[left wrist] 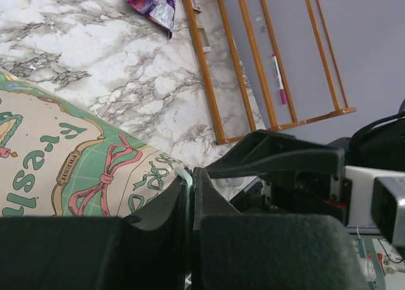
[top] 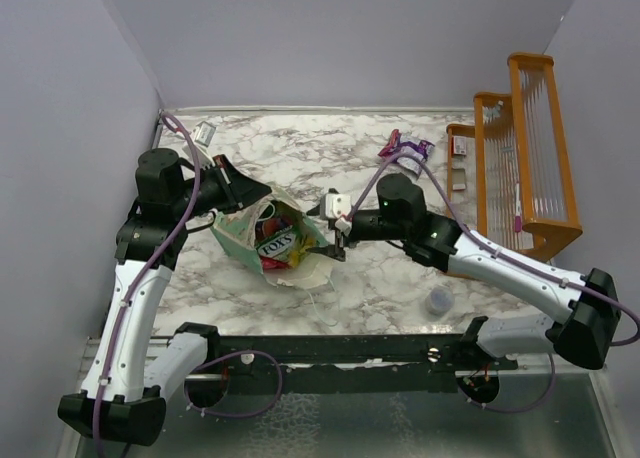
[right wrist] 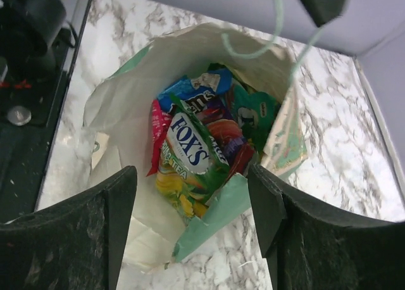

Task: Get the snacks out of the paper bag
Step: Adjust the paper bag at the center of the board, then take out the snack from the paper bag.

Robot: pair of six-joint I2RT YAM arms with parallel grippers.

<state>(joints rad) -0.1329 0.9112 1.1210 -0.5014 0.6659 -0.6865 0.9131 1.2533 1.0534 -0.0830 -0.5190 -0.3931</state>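
With the left hand [left wrist: 188,195] clenched on the bag [top: 240,236], centre, and the right hand [right wrist: 190,182] open at its mouth, most snacks [right wrist: 190,147] sit inside, one purple packet [top: 405,146] out on the table [top: 300,143] far right.

Mint-green bag [top: 232,240] with cream panel and pink ribbon print, white inside, snacks [right wrist: 196,144] in green, yellow, blue, red, pink and teal, purple-pink packet [top: 405,146], white, grey-veined marble bench [top: 300,148], orange rack [top: 514,138], pale lilac walls [top: 330,38]
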